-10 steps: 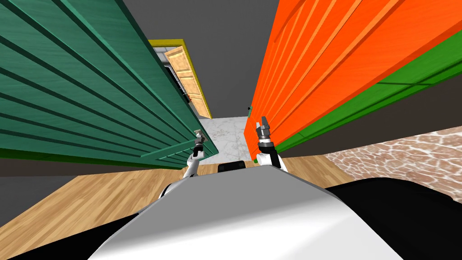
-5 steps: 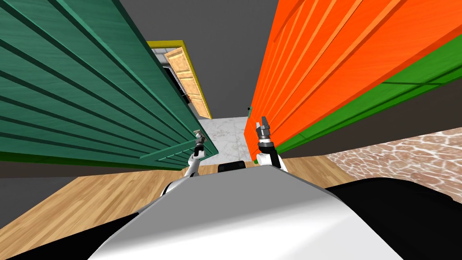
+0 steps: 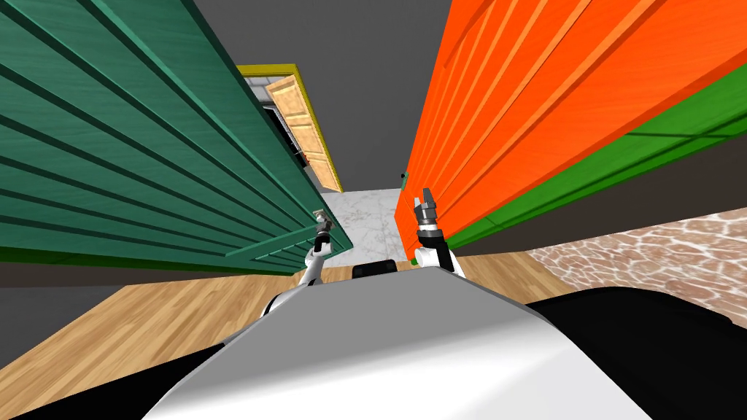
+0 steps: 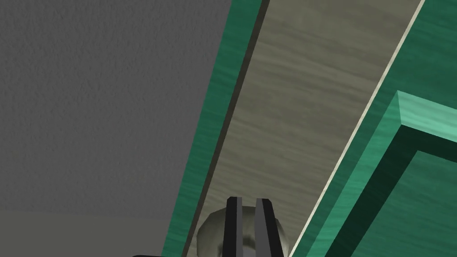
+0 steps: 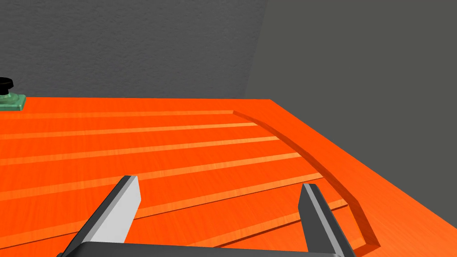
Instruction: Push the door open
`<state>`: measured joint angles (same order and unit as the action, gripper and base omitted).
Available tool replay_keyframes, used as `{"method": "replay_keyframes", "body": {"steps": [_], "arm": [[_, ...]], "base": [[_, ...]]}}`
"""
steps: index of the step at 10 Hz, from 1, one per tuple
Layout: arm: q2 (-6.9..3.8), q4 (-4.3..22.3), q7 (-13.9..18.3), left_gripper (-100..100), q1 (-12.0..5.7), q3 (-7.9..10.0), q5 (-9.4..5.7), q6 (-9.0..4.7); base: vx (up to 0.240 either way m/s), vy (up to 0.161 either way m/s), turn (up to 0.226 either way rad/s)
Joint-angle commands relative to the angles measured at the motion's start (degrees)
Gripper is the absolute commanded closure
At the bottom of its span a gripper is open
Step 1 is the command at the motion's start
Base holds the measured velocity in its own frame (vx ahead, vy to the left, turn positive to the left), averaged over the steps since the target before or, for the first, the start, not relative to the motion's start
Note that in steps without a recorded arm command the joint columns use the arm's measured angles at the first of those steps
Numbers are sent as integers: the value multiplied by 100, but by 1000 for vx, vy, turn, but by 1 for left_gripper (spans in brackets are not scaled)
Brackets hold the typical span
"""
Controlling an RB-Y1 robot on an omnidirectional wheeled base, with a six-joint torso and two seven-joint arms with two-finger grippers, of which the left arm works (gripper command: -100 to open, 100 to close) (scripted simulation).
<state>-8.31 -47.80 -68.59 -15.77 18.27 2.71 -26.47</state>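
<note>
A dark green panelled door (image 3: 146, 146) stands on my left and an orange panelled door (image 3: 547, 95) on my right, with a narrow gap between them. My left gripper (image 3: 321, 220) is at the green door's free edge. In the left wrist view its fingers (image 4: 233, 214) are shut, close to a round grey knob (image 4: 207, 232) on the door's grey-brown edge strip (image 4: 303, 111). My right gripper (image 3: 426, 198) is held up beside the orange door, open (image 5: 221, 196), with the door's face (image 5: 156, 147) just beyond it. A small green plate with a black knob (image 5: 10, 100) sits farther along that face.
Beyond the gap lies a pale marble floor (image 3: 372, 211) and a light wooden door in a yellow frame (image 3: 303, 131). A wooden floor (image 3: 146, 321) lies under me, and stone paving (image 3: 656, 248) lies at the right. Grey walls rise behind both doors.
The whole head picture has shifted very slightly, so I have moved a little. Both grippers keep their places at the doors.
</note>
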Motion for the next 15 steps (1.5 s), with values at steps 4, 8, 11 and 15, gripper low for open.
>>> {"method": "replay_keyframes", "body": {"steps": [4,8,11,15], "arm": [[103,18,596,-100,-75,3,-212,37],[178,103,1211,-100,-201,-40,-430,34],[229,156,1636,-100,-280,-66,-568,33],[321,245,2220,-100,-412,-111,-797,30]], "base": [[17,0,24],[-70,4,17],[-47,2,16],[-49,8,22]]}}
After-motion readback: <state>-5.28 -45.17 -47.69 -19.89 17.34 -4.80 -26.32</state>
